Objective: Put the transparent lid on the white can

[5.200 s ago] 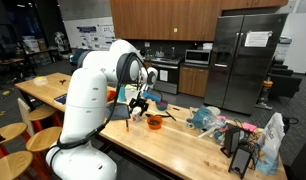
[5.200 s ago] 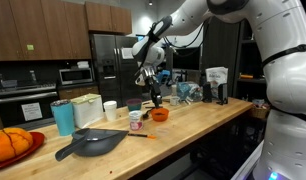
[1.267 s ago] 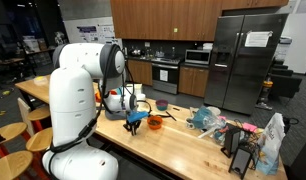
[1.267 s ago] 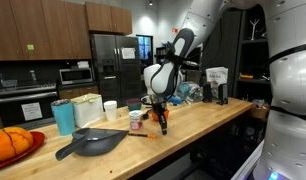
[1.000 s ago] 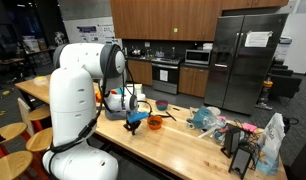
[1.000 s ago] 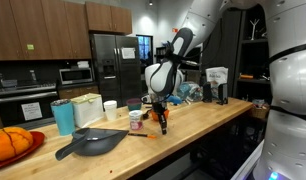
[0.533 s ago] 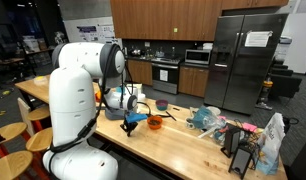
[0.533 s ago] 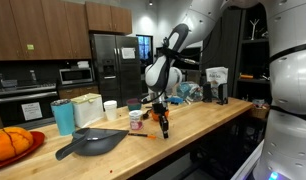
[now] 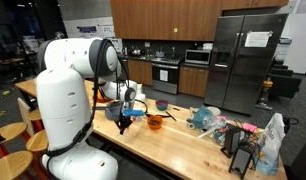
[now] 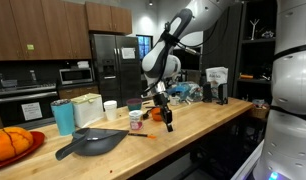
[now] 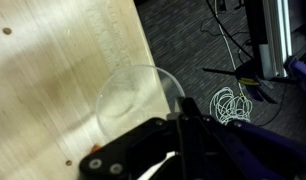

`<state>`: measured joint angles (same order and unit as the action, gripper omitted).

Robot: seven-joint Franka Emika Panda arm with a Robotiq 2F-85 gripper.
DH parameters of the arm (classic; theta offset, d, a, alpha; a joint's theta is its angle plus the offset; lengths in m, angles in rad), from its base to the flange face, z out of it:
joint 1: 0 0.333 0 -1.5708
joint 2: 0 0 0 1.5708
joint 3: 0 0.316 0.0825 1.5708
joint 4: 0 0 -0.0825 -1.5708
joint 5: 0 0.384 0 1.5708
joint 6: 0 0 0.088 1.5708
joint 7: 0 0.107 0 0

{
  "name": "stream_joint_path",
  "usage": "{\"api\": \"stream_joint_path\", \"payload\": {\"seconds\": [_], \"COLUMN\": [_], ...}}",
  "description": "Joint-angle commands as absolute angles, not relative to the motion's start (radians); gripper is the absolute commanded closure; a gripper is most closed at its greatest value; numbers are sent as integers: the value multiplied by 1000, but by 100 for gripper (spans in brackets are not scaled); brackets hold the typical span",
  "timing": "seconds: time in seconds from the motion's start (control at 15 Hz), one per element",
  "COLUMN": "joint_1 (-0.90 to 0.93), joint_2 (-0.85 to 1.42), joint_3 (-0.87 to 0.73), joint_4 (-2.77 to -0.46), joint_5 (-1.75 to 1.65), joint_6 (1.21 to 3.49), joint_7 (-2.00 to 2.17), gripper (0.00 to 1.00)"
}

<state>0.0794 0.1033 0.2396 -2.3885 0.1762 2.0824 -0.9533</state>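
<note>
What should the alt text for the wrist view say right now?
The hand grips a clear round lid by its rim over the wooden counter. Past the counter's edge on the right is dark floor with a coil of white cable.

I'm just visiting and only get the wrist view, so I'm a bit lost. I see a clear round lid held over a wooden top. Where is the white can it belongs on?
Observer: In an exterior view the white can stands upright on the counter, well apart from the gripper that holds the transparent lid.
Operator: Is anything near the gripper that it could bump?
Observer: Yes, an orange bowl sits on the counter close beside it.
Operator: And what stands around the can?
Observer: A blue tumbler stands further along, and a dark pan lies on the counter nearer that camera.
</note>
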Motion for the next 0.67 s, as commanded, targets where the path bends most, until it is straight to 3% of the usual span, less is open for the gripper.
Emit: {"api": "stream_joint_path", "payload": {"seconds": [0.0,0.6], "joint_1": [111,196], "joint_2": [40,36], "joint_3": [220,240], "joint_4": [-2390,-2337], "joint_5": [126,-154], "joint_6": [2020,2014], "joint_7": [-910,-770], "gripper": [100,100]}}
